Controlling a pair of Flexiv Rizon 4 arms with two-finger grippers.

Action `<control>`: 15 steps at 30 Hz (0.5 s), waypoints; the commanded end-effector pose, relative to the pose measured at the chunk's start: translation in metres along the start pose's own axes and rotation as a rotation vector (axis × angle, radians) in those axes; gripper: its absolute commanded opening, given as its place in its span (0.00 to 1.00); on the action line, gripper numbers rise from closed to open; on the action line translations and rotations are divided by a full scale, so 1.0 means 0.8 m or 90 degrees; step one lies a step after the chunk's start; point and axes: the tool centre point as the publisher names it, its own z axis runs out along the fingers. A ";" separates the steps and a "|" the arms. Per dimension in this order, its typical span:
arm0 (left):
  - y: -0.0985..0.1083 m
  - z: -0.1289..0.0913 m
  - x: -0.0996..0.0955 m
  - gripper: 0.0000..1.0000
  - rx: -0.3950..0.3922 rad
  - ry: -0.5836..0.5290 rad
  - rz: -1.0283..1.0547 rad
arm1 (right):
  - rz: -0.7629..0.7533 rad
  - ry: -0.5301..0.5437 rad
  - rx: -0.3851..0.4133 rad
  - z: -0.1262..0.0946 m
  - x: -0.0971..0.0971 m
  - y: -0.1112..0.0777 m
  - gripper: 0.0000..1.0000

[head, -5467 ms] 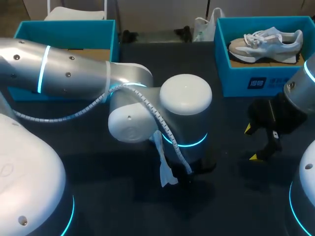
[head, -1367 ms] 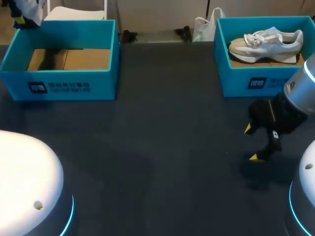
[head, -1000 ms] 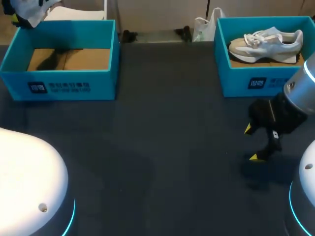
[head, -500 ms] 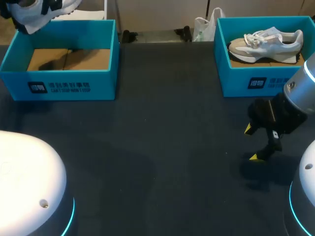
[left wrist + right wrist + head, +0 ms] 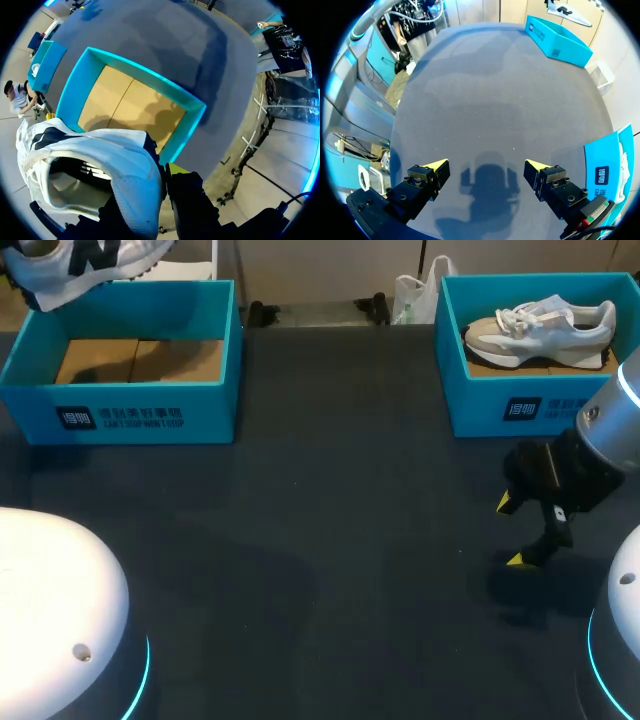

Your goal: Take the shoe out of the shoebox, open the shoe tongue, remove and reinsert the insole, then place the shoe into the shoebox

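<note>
A white shoe [image 5: 82,262] with black markings hangs in the air above the far left corner of the empty blue shoebox [image 5: 120,418]. In the left wrist view my left gripper [image 5: 164,173] is shut on the shoe's [image 5: 100,167] upper edge, with the box's cardboard floor [image 5: 131,107] below it. The shoe's opening faces the camera. My right gripper [image 5: 515,532] hovers open low over the table at the right, nothing between its fingers [image 5: 436,166]. Far ahead of the right gripper lie the same box [image 5: 560,41] and shoe [image 5: 570,12].
A second blue shoebox [image 5: 540,405] stands at the back right with a grey-white laced shoe [image 5: 545,328] lying in it, just beyond my right gripper. Dark table surface [image 5: 340,540] stretches between the two boxes.
The shoe in my left gripper has swung rightward into view over the left box's far corner. My right arm has stayed still.
</note>
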 end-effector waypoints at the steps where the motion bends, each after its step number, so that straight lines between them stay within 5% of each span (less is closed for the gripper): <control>1: 0.001 0.005 0.001 0.00 -0.012 0.003 0.082 | 0.000 -0.002 0.001 0.001 0.001 0.000 1.00; 6: 0.005 0.003 0.009 0.00 -0.052 -0.006 0.208 | 0.000 -0.002 0.001 0.001 0.001 0.000 1.00; 15: 0.010 -0.001 0.006 0.00 -0.058 -0.003 0.194 | 0.000 -0.002 0.001 0.001 0.001 0.000 1.00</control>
